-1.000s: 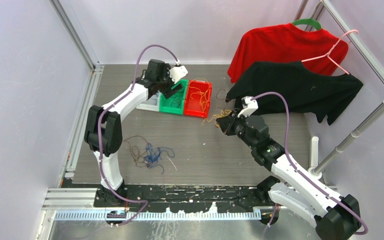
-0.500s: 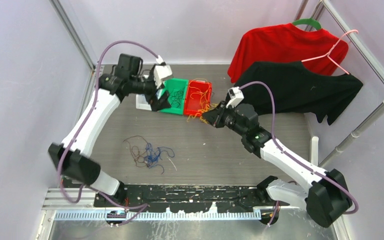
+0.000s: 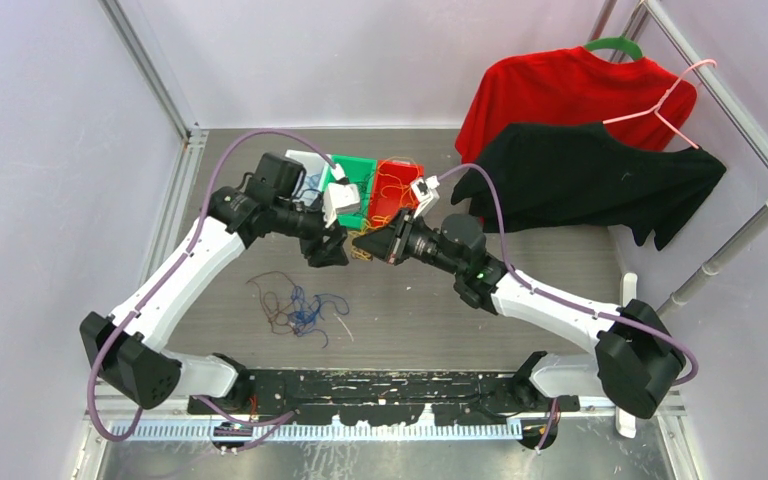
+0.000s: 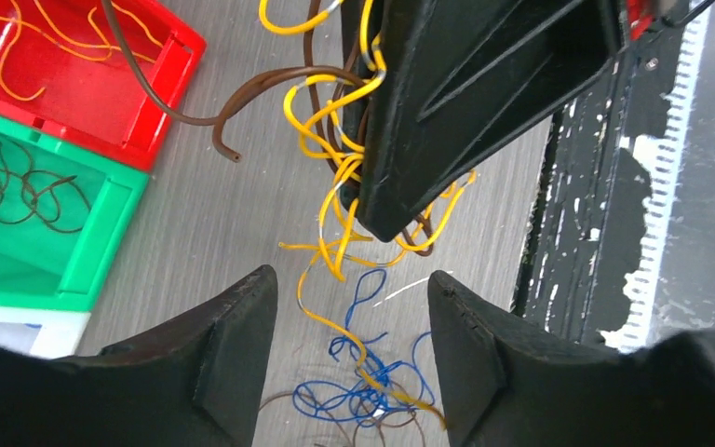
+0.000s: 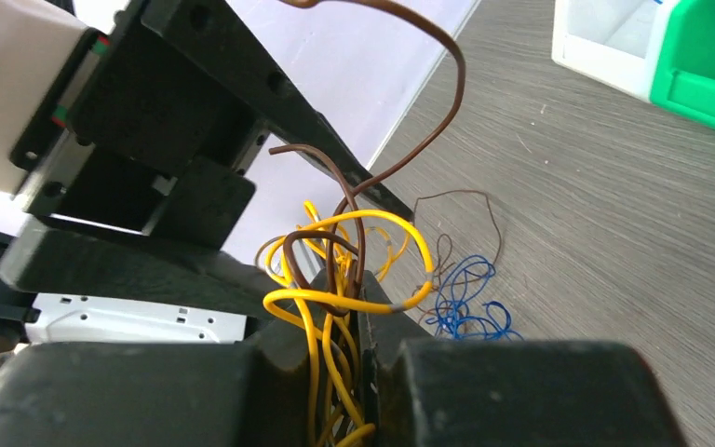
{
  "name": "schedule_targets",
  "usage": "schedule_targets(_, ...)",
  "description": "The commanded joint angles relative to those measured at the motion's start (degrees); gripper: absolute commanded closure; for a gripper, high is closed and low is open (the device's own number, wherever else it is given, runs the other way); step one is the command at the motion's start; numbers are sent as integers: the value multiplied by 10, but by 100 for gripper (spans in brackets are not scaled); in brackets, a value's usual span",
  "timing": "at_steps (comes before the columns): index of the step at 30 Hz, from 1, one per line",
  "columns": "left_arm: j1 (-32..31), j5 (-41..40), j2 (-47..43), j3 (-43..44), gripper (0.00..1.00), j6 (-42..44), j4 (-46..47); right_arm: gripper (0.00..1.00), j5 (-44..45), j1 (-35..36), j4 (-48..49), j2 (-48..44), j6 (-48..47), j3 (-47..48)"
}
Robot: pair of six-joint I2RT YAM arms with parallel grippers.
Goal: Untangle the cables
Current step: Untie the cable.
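Note:
My right gripper (image 3: 363,245) is shut on a bunch of yellow and brown cables (image 5: 340,279), held above the table's middle; loops stick out past its fingertips (image 5: 358,296). In the left wrist view that bunch (image 4: 335,191) hangs from the right gripper (image 4: 465,93), and one yellow strand trails toward the gap between the left gripper's fingers. My left gripper (image 4: 349,307) is open just beside the bunch, its fingers (image 4: 233,354) apart with nothing gripped. A loose clump of blue and brown cables (image 3: 295,305) lies on the table, also seen under the left gripper (image 4: 372,396).
A red bin (image 3: 400,180) holding yellow wires, a green bin (image 3: 360,170) holding brown wires (image 4: 19,186) and a white bin (image 3: 310,165) stand at the back. A red shirt (image 3: 570,90) and a black shirt (image 3: 600,175) hang on a rack (image 3: 730,250) at the right.
The left arm swung from the bins to above the table's middle. The right gripper carried its bunch leftward to meet it. The clump on the table has not moved.

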Motion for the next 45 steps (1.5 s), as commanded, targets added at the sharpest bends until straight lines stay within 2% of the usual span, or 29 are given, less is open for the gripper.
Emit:
schedule_targets(1, -2, -24, -25, -2, 44, 54, -19, 98, 1, 11, 49, -7, 5, 32)
schedule_targets(4, -3, -40, -40, -16, 64, 61, -14, 94, -2, 16, 43, -8, 3, 32)
schedule_targets(8, -2, -63, -71, -28, 99, 91, -14, 89, 10, 15, 46, -20, 9, 18)
schedule_targets(9, -2, -78, -77, -30, 100, 94, -9, 87, 11, 15, 46, -23, 9, 14)
schedule_targets(12, -2, -124, -92, -33, 100, 121, 5, 79, 14, 10, 36, -40, 9, -4)
schedule_targets(15, -2, -172, -106, -29, 100, 154, 19, 65, 29, -8, 15, -69, 2, -37)
schedule_targets(18, -2, -207, -116, -11, 100, 176, 25, 60, 48, -26, -25, -102, -20, -65)
schedule_targets(22, -2, -213, -124, 29, 100, 178, 15, 60, 86, -31, -110, -133, -86, -80)
schedule_targets(25, -2, -209, -128, 55, 100, 175, 18, 64, 121, -31, -162, -142, -119, -85)
schedule_targets(28, -2, -197, -132, 66, 100, 172, 28, 65, 141, -30, -180, -150, -144, -86)
schedule_targets(31, -2, -181, -134, 69, 100, 173, 28, 59, 125, -22, -147, -161, -173, -71)
schedule_targets(37, -2, -162, -149, 50, 100, 168, 47, 38, 57, -6, -61, -139, -229, 0)
schedule_targets(45, -2, -121, -148, 54, 100, 153, 74, 32, -49, 9, 57, -6, -206, 98)
